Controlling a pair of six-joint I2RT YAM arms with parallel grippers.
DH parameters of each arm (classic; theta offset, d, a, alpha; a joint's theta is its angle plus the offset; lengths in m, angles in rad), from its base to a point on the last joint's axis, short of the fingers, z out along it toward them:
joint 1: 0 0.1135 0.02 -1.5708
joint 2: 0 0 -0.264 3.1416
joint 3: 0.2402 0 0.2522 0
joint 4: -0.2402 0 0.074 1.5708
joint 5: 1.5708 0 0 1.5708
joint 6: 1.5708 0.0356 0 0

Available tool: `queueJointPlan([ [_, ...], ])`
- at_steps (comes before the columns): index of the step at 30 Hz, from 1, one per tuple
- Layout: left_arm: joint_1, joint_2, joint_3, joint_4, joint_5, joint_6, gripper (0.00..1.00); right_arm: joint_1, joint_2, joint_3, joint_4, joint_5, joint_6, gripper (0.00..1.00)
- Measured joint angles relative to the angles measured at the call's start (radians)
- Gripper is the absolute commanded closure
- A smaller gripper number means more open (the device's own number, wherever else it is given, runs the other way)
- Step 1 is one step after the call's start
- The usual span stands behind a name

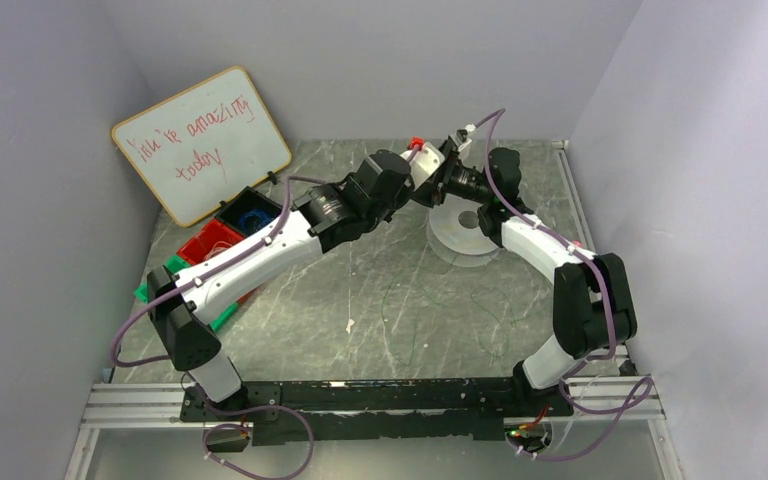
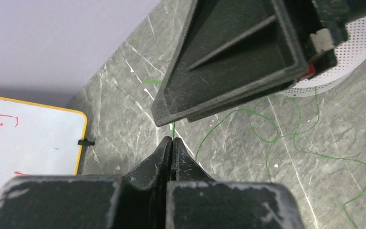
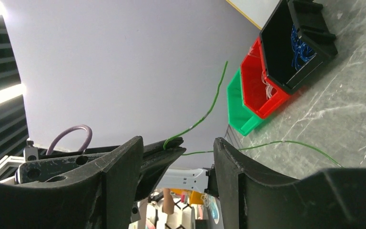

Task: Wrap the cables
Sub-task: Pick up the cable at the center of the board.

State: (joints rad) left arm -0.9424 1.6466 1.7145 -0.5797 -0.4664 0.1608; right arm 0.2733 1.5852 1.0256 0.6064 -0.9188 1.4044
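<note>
The cable is a hair-fine green wire. In the left wrist view its loose loops (image 2: 267,129) lie on the marble table, and one strand runs up into my left gripper (image 2: 172,140), which is shut on it. My right gripper (image 3: 177,140) is open. Its fingers (image 3: 124,157) stand either side of the left gripper's tip, which pinches the wire (image 3: 213,102). In the top view both grippers meet above the far middle of the table, left (image 1: 422,170) and right (image 1: 450,182). Faint wire strands (image 1: 410,300) trail toward the front.
A white perforated disc (image 1: 465,235) lies under the right wrist and also shows in the left wrist view (image 2: 362,52). Black (image 3: 295,43), red (image 3: 262,81) and green (image 3: 240,107) bins stand at the left. A whiteboard (image 1: 200,140) leans at the back left.
</note>
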Motion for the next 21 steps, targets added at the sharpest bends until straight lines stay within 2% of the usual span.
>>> queueJointPlan([
  [3, -0.011, 0.0, 0.0, -0.001, 0.0, 0.003, 0.97, -0.004, 0.007, 0.002, 0.01, 0.0, 0.01, 0.46],
  [6, -0.023, 0.0, 0.0, -0.001, 0.001, 0.004, 0.97, -0.005, 0.016, 0.004, 0.016, -0.004, 0.015, 0.53],
  [10, -0.031, 0.0, -0.006, 0.0, 0.001, 0.007, 0.97, -0.005, 0.023, 0.006, 0.021, -0.004, 0.02, 0.75],
  [14, -0.031, 0.0, -0.019, -0.001, 0.002, 0.011, 0.97, -0.005, 0.023, 0.008, 0.026, -0.004, 0.016, 0.91],
  [16, -0.031, 0.0, -0.023, -0.006, 0.01, 0.013, 0.94, -0.005, 0.023, 0.008, 0.026, -0.007, 0.01, 0.99],
  [17, -0.031, 0.0, -0.023, -0.009, 0.017, 0.013, 0.86, -0.006, 0.023, 0.008, 0.024, -0.008, 0.005, 1.0],
  [21, -0.031, 0.0, -0.02, -0.024, 0.055, 0.014, 0.35, -0.017, 0.019, 0.014, -0.002, -0.009, -0.031, 1.0],
])
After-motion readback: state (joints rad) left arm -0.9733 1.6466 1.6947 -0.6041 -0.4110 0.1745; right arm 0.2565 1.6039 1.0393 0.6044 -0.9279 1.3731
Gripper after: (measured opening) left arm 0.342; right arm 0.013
